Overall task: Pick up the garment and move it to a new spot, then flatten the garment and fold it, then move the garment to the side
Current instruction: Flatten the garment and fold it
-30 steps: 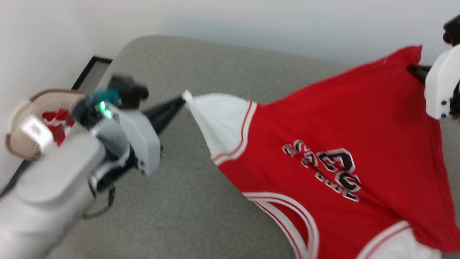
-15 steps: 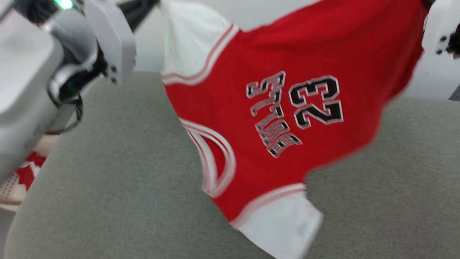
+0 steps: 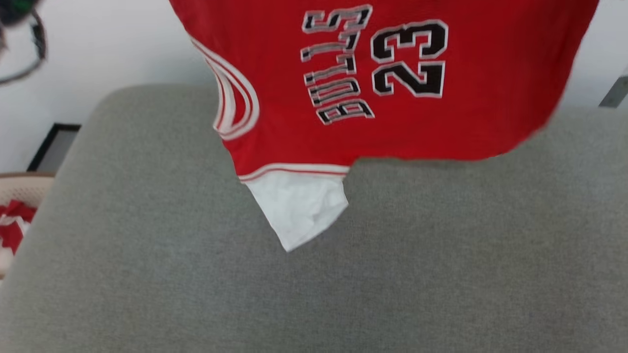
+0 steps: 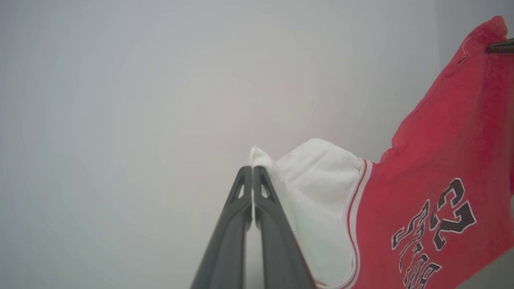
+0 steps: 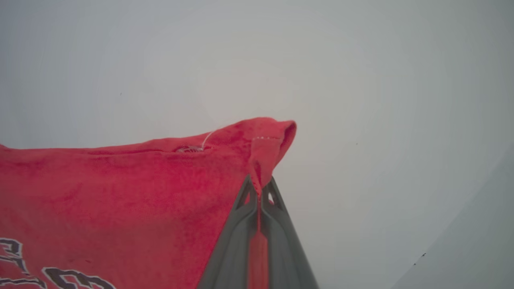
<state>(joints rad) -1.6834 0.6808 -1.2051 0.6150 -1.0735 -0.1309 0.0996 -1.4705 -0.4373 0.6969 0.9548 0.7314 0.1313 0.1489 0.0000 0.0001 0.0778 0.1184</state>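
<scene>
The garment [image 3: 402,113], a red jersey with black "BULLS 23" print and white sleeves, hangs stretched in the air above the grey cushion [image 3: 314,274]. One white sleeve [image 3: 299,206] dangles down over the cushion. My left gripper [image 4: 253,170] is shut on the tip of the other white sleeve [image 4: 317,192]. My right gripper [image 5: 260,182] is shut on a red corner of the garment [image 5: 160,192]. The dark fingers [image 4: 500,47] of my right gripper pinch the far red corner in the left wrist view.
A pale basket [image 3: 17,211] holding a smaller red-and-white cloth [image 3: 12,223] sits at the cushion's left edge. A dark-framed panel [image 3: 51,147] leans by the white wall behind. A loose cable [image 3: 29,54] hangs at the upper left.
The garment has been raised high, its top and both grippers leaving the head view's upper edge. The head camera has also shifted, bringing the cushion square to the front.
</scene>
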